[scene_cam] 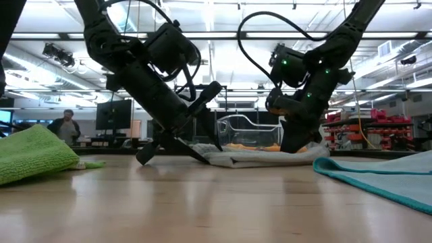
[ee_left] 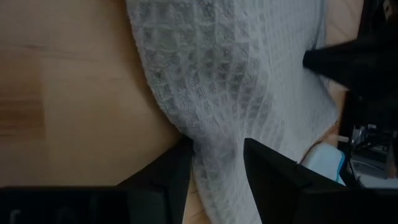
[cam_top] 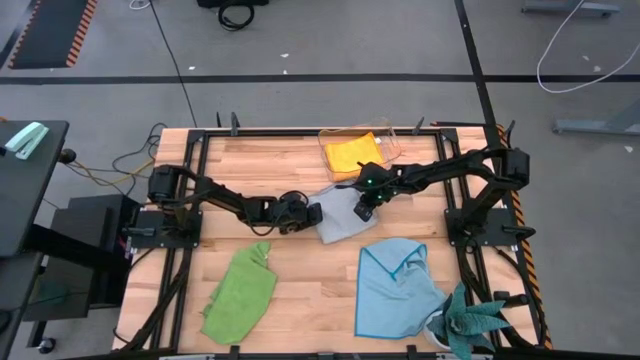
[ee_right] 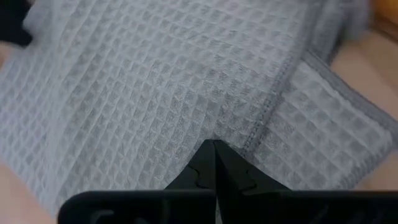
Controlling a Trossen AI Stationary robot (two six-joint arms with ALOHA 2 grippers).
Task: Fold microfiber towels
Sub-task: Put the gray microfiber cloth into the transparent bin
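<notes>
The left gripper (ee_left: 214, 165) has an edge of the grey towel (cam_top: 340, 215) between its open fingers. Opposite it, the right gripper (ee_right: 214, 163) presses closed, empty, onto the same towel.

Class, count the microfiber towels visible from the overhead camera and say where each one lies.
4: the orange-yellow towel in the clear box at the far edge, grey towel mid-table between both grippers, lime green towel near left, light blue towel near right. None appears hidden.

Four towels: one grey (cam_top: 338, 222), one orange-yellow (cam_top: 354, 155), one light blue (cam_top: 392, 290), one lime green (cam_top: 241, 294); one plant (cam_top: 470, 325)
</notes>
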